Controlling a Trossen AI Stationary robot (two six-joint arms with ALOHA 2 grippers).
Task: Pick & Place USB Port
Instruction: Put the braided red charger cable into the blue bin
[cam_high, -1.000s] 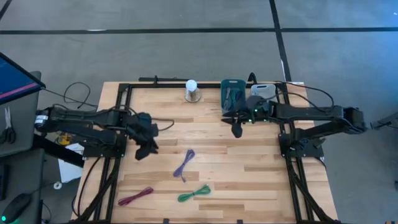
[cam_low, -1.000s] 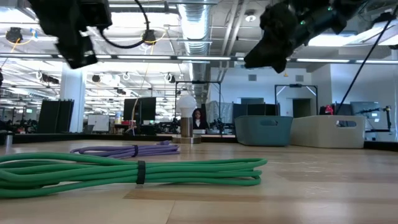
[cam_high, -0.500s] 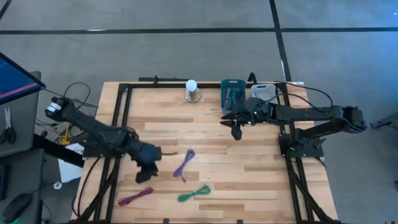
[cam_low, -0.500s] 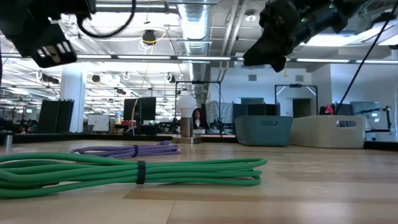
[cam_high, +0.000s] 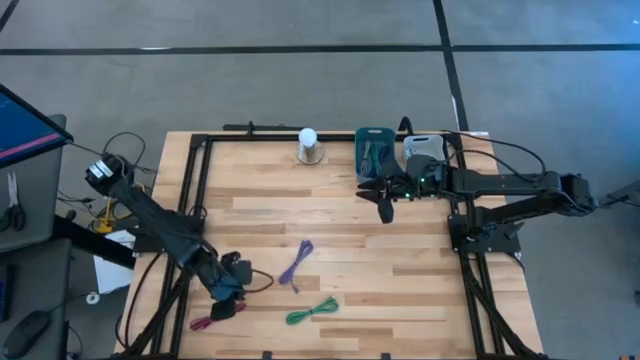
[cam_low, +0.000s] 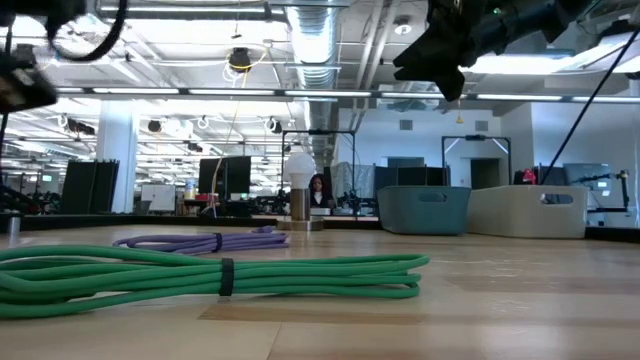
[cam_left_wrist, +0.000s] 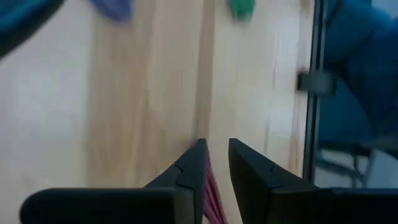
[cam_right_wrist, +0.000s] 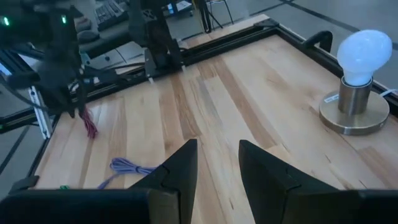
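Left gripper (cam_high: 224, 305) over the maroon cable (cam_high: 217, 317) at the bench's near left; right gripper (cam_high: 385, 205) hangs near the far bins.

The left gripper's fingers (cam_left_wrist: 189, 171) stand a little apart, with the maroon cable showing in the gap between them in its wrist view; whether they touch it cannot be told. The purple cable (cam_high: 297, 263) lies just to the right of that gripper, toward mid-bench, and the green cable (cam_high: 312, 311) lies nearer the front edge, beside the maroon one. The right gripper is held above the wooden bench (cam_high: 330, 210), its fingers (cam_right_wrist: 180, 165) parted and empty, in front of the teal bin (cam_high: 374, 150) and the pale bin (cam_high: 424, 147). A lamp bulb on a round base (cam_high: 309, 146) stands at the far edge, left of the teal bin.
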